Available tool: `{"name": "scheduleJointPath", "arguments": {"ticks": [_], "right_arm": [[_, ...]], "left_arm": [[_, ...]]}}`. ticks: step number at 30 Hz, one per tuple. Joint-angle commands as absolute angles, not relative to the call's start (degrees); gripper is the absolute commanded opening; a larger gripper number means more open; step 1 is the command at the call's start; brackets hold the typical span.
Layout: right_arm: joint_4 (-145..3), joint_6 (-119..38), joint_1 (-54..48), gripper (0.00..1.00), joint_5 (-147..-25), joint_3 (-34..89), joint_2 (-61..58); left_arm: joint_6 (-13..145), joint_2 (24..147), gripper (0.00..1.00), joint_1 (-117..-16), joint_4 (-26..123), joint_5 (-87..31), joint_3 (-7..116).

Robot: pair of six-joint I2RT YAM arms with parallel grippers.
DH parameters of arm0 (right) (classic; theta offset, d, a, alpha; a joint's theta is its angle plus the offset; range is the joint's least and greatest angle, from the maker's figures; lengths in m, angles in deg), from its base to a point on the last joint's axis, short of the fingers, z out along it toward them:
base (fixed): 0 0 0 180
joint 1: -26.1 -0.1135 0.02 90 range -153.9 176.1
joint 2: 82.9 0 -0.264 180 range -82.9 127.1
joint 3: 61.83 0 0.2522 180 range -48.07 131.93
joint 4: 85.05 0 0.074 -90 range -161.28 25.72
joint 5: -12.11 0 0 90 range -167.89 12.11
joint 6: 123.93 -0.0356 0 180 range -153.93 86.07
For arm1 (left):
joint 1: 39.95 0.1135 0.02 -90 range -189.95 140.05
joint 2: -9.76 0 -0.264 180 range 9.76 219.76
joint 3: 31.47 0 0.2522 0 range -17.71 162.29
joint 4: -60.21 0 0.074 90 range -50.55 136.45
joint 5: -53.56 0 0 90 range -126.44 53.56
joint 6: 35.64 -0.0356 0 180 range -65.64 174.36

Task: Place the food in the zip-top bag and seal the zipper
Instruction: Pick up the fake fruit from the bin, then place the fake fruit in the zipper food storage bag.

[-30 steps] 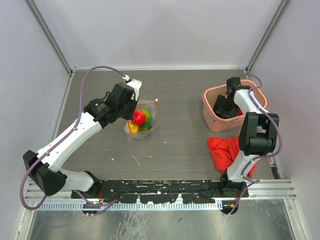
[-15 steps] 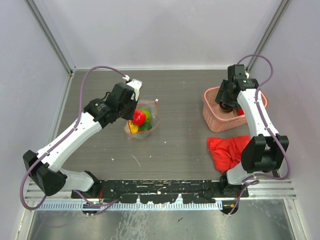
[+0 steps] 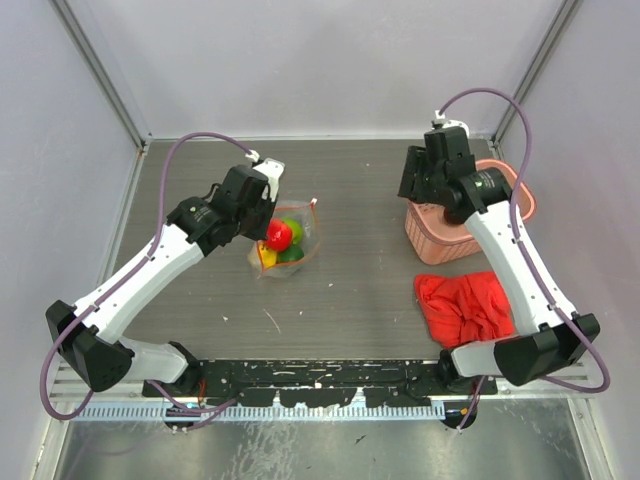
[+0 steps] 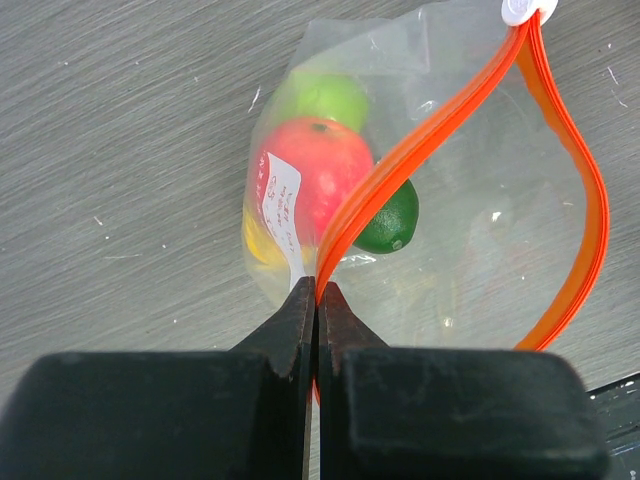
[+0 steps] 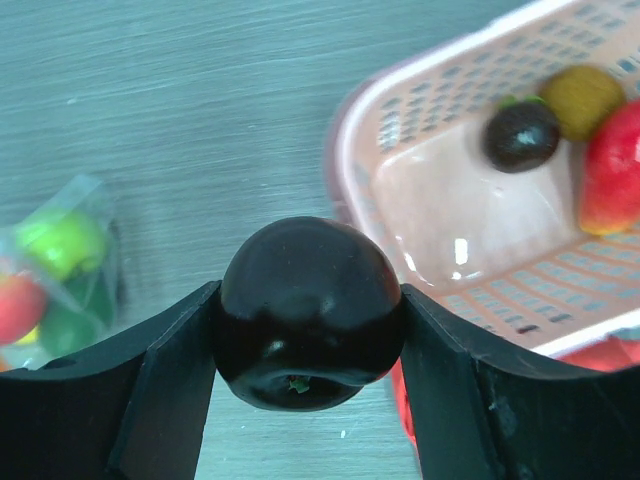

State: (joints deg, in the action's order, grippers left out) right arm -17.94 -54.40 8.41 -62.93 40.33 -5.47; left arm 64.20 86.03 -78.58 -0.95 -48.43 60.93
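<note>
Black fingers (image 5: pixel 160 380) of the right hand (image 5: pixel 310 300) stand spread wide and clamp a dark brown fruit (image 5: pixel 310 330) between them, held up off the tabletop (image 5: pixel 200 120). At 2 o'clock from that fruit is the pink lattice basket (image 5: pixel 345 170). In it lie a smaller dark fruit (image 5: pixel 520 135), a yellow-brown one (image 5: pixel 583 97) and a red one (image 5: pixel 615 180). At 9 o'clock, blurred, is the zip-top bag (image 5: pixel 60 290).

From above, this hand (image 3: pixel 416 175) hangs over the basket's 9 o'clock rim, and a red cloth (image 3: pixel 470 305) lies at 6 o'clock from the basket.

The left hand (image 4: pixel 317 300) is pressed together, pinching the orange zipper (image 4: pixel 420 150) near one end. From the pinch the strip runs toward 1 o'clock to a white slider (image 4: pixel 522 10) and loops back, so the bag's mouth gapes. Inside, at 12 o'clock from the fingertips, sit a red fruit (image 4: pixel 325 180) with a white label (image 4: pixel 280 205) over it, a dark green lime (image 4: pixel 392 222), a pale green fruit (image 4: pixel 320 98) and a yellow one (image 4: pixel 258 240). The bag rests on the tabletop at 9 o'clock from its centre.
</note>
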Motion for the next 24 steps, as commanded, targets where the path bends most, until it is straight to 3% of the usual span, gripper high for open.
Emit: {"name": "scheduleJointPath", "arguments": {"ticks": [1, 16, 24], "right_arm": [[-25.29, -53.44, 1.57, 0.31, -61.79, 40.22, -8.86], [-48.57, -50.28, -28.67, 0.32, -55.78, 30.77, -7.05], [-56.16, -47.84, -34.62, 0.32, -54.72, 28.01, -1.73]], "left_arm": [[64.86, 85.82, 0.00, -78.17, 0.92, -47.07, 63.33], [65.14, 86.00, 0.00, -77.91, 0.81, -46.19, 63.38], [65.13, 85.61, 0.00, -77.91, 0.92, -46.29, 63.37]]}}
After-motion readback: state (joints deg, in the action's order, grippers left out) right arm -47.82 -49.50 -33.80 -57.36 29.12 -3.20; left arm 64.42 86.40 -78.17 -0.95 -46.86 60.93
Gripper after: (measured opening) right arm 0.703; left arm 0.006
